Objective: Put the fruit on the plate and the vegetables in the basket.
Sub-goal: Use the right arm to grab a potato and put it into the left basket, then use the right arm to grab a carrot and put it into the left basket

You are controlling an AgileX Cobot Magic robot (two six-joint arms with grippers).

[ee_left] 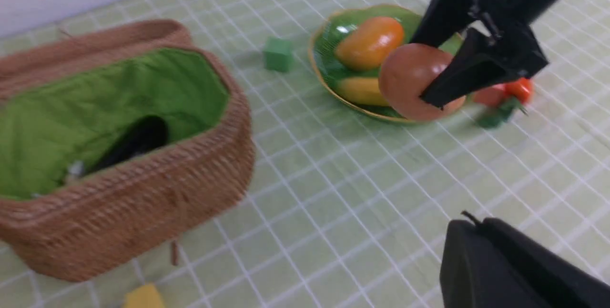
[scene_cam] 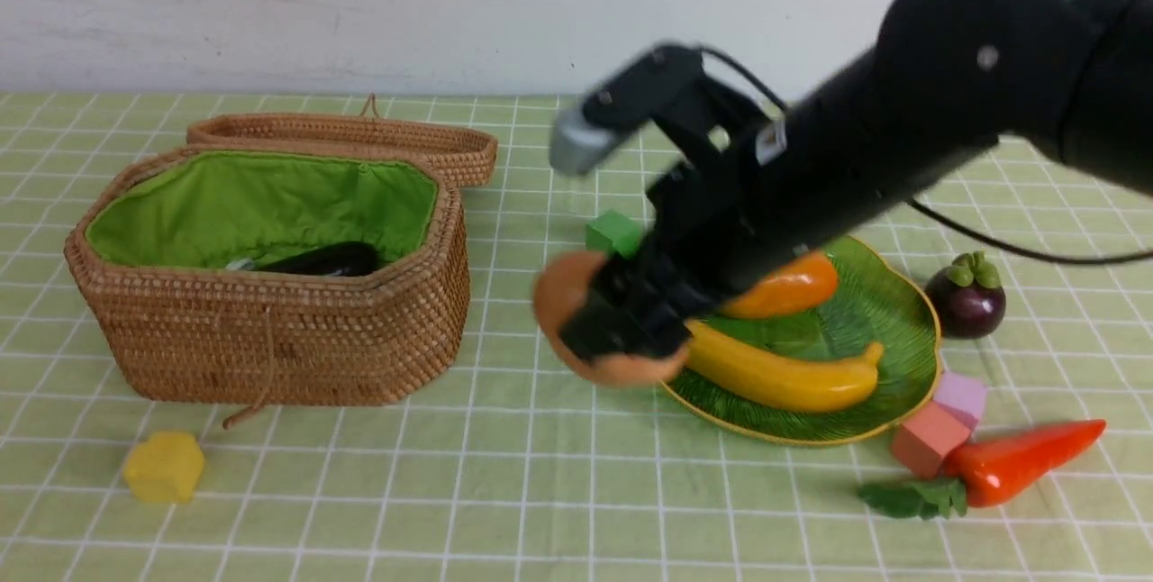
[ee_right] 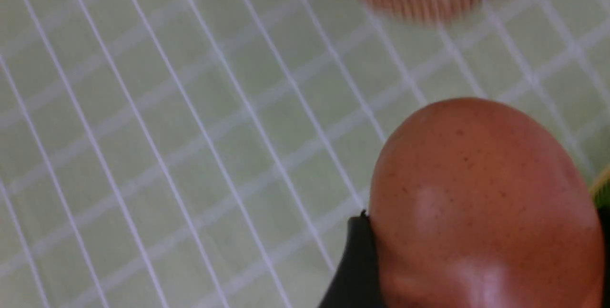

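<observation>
Front view shows the right hand clamped wide around the potato, its dark fingers crossing the rounded brown-orange body. The potato hangs high between the plate and the basket, just beside the plate's edge and near a green block. It is fully clear of the worktop. The left hand is closed on nothing and sits back, well away from the work.

The step in hand looks like carrying the potato to the basket. To do it well, keep the potato high enough to be plainly above the wicker wall, then travel to the robot's left. A low, straight path would likely strike the basket's side and push it. The lid lies folded back behind, so the mouth is free.

Aim for the open green lining rather than the eggplant already lying inside, toward the near wall. Lower the potato into the basket before spreading the fingers, since a smooth round toy would probably bounce or roll if dropped from height. The grip sits on a curved, glossy surface, so a gentle pace seems wise.

The banana and mango lie on the plate. The mangosteen and carrot wait on the worktop.
</observation>
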